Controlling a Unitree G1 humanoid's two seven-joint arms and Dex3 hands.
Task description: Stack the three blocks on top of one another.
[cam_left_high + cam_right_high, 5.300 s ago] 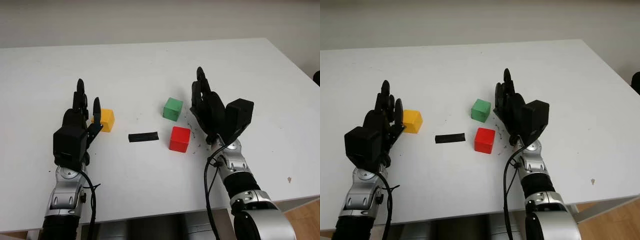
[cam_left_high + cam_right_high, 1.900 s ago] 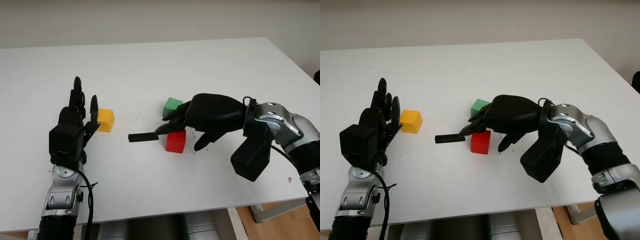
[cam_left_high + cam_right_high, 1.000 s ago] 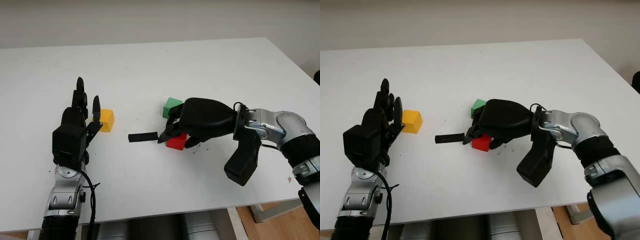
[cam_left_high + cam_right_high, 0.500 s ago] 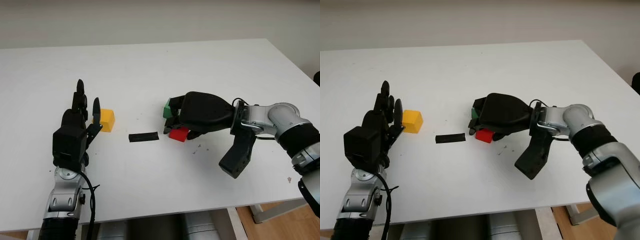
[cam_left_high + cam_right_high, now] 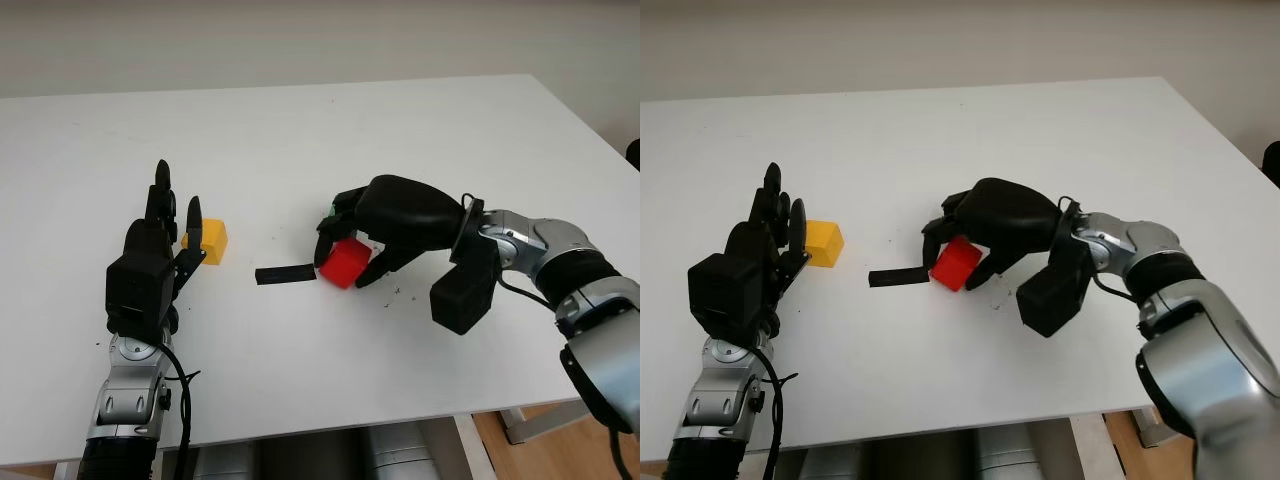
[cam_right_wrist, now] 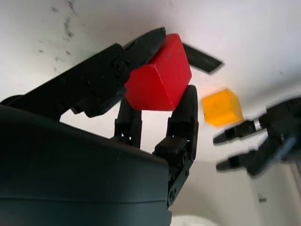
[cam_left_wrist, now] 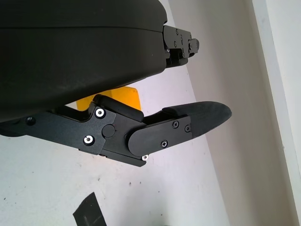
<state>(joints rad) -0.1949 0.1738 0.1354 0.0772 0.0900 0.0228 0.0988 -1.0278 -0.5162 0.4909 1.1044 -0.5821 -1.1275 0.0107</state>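
Note:
My right hand (image 5: 347, 262) is shut on the red block (image 5: 954, 264) and holds it tilted a little above the table centre; the right wrist view has the block (image 6: 157, 77) pinched between thumb and two fingers. The green block is hidden behind that hand. The yellow block (image 5: 210, 238) sits on the table at the left. My left hand (image 5: 165, 235) is open, upright just left of the yellow block, which the left wrist view shows as a yellow patch (image 7: 115, 96) behind the thumb.
A short black tape strip (image 5: 283, 273) lies on the white table (image 5: 300, 130) between the yellow block and the red block, just left of my right hand. The table's right edge (image 5: 590, 140) runs beside my right forearm.
My right hand has closed on the red block, lifted it off the table and tilted it, shifting slightly left. The green block's visible corner is now covered. The left hand stayed put.

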